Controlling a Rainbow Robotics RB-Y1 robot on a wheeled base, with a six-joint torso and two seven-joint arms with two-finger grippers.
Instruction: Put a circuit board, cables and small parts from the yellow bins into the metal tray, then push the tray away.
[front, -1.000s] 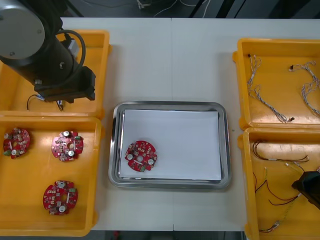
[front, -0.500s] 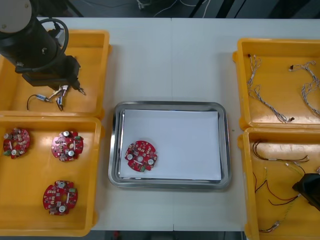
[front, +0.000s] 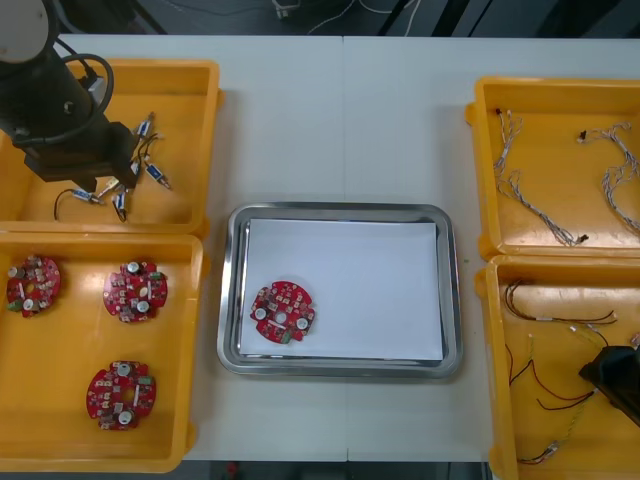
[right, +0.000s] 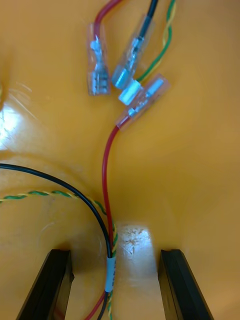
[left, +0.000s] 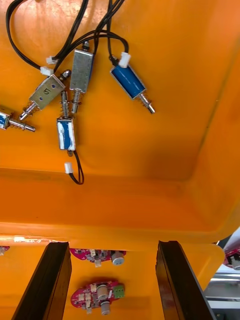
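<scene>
Left of the metal tray (front: 340, 210), the left arm (front: 55, 100) hangs over the far-left yellow bin (front: 212, 140). The left gripper (left: 112, 245) is spread wide with nothing in it. In the left wrist view its fingers (left: 47, 280) line up with the wall dividing this bin from the near-left yellow bin (front: 195, 350).

The small metal parts (left: 82, 70) lie clustered on the bin floor ahead of the fingers, apart from them. Up close they show blue and silver bodies, springs and black leads with white plugs; the front view gives them as specks beside the arm. Three circuit boards (front: 135, 292) lie well apart in the near-left bin.

A narrow strip of bare table (front: 340, 120) separates the tray's left rim from that bin, and a similar strip runs along its right rim. Past its far rim the table lies open to the far edge.

A lone circuit board (front: 282, 312) sits in the tray's near-left corner, with white lining open to its right.

Right of the tray, blue and white twisted cables (front: 525, 195) lie in the far-right yellow bin (front: 560, 150). The right gripper (right: 115, 252) is low in the near-right yellow bin (front: 560, 262), over the middle of its floor. Its fingers stand wide apart, gripping nothing. The right wrist view shows a wire bundle (right: 106, 165) of red, black and green-yellow strands running between them, touching neither, with clear-sleeved terminals ahead.
</scene>
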